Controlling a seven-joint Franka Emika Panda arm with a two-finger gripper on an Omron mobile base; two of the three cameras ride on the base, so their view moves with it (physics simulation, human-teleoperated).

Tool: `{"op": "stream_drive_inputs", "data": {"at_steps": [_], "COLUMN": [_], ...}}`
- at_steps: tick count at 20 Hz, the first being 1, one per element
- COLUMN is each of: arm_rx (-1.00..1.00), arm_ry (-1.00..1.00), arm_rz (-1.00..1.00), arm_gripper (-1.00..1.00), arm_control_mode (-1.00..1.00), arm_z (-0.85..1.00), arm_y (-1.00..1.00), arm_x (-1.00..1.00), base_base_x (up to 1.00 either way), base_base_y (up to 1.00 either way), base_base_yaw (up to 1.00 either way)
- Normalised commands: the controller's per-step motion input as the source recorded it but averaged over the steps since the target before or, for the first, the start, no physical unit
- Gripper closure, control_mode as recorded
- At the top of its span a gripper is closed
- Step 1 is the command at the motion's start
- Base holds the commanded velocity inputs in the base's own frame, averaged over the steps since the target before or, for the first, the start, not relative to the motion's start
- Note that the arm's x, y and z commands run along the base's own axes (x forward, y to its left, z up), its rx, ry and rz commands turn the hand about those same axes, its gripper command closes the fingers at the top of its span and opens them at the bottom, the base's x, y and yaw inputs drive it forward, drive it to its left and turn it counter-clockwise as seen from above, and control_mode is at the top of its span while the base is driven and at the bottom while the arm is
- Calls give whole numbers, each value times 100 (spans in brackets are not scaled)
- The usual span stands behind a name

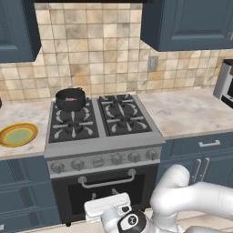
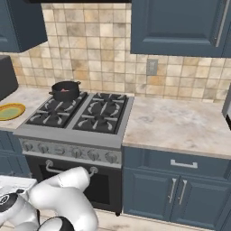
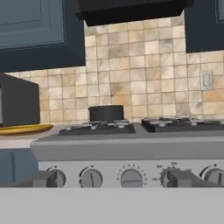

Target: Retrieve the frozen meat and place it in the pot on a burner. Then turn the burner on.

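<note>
— Looking across the kitchen from behind the arm, we find the pot (image 1: 70,98) seated on the rear left burner (image 1: 71,110) of the stove (image 1: 104,150), hard against the tiled backsplash (image 1: 91,54). What sits inside it?

— We make out a pinkish-red lump, the frozen meat (image 1: 70,99), lying within the black walls — a sliver of red with pale patches in the left base view, and again in the right base view, where the pot (image 2: 66,90) stands at the far left corner of the grate.

— And the gripper?

— We see its two dark finger tips (image 3: 43,178) low in the hand view, set wide apart — jaws open, nothing between them — level with the row of silver knobs (image 3: 131,178) along the stove front, near them but not touching.

— What else do we note on the counter?

— We spot the yellow-rimmed green plate (image 1: 17,134) to the left of the stove, on the marble counter (image 1: 191,111), well apart from the pot. In the hand view the pot (image 3: 106,113) rises behind the grates, its contents hidden by its wall.
</note>
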Motion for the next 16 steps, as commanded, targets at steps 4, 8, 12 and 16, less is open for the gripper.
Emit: {"op": "stream_drive_inputs", "data": {"at_steps": [4, 8, 12, 16], "arm_rx": [14, 5, 2, 0], "arm_ry": [8, 17, 4, 0], "arm_rz": [0, 0, 0, 0], "arm_gripper": [-100, -100, -100, -100], "arm_control_mode": [-100, -100, -100, -100], "arm_z": [25, 43, 3, 0], "arm_y": [-4, -1, -5, -17], "arm_x": [0, 0, 7, 0], "base_base_x": [0, 0, 0, 0], "base_base_y": [0, 0, 0, 0], "base_base_yaw": [0, 0, 0, 0]}}
